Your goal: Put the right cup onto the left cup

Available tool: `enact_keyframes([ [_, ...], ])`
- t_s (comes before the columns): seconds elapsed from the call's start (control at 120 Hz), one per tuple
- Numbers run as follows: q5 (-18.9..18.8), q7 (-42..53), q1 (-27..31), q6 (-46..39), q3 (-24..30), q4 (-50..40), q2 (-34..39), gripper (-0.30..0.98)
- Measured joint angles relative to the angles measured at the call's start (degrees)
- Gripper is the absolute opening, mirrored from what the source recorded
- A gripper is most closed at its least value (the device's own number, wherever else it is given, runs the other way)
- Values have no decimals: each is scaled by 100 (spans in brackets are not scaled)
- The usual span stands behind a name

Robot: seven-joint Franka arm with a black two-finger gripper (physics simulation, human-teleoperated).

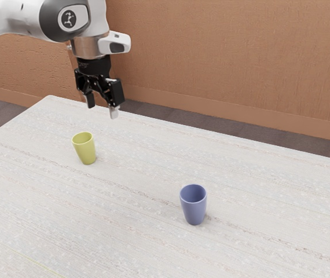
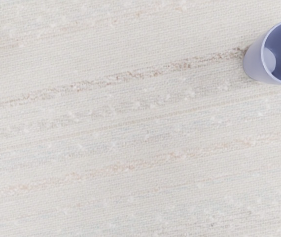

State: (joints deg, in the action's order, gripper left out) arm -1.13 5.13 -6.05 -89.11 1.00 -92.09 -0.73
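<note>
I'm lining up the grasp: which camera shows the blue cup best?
The exterior view: the blue cup stands whole in it, upright on the table, rim and side both in sight. The wrist view looks down into it, but the picture's edge cuts it off.

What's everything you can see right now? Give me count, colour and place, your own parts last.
yellow-green cup: one, yellow-green, upright on the table toward the exterior view's left
blue cup: one, muted blue, upright on the table, farther from the arm than the other cup
table: one, off-white with faint streaks, under both cups
wall: at least one, orange-brown, beyond the table
baseboard: at least one, lighter brown, along the wall's foot
floor: one, dark grey-brown, between baseboard and table
arm: one, white with dark parts, entering at the exterior view's upper left
tool: one, black with pale tips, raised, open and holding nothing
</note>
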Motion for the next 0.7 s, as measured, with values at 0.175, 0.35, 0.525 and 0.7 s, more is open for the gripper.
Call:
enact_keyframes([
  [0.175, -28, -10, -76, -56, -18, -14, -15, 69],
  [0.35, 4, -15, -107, -223, -10, -207, -8, 69],
  [0.525, 214, -21, -130, -639, 5, -613, -52, 69],
  [0.7, 392, -111, -279, -1109, 19, -1041, -129, 69],
])
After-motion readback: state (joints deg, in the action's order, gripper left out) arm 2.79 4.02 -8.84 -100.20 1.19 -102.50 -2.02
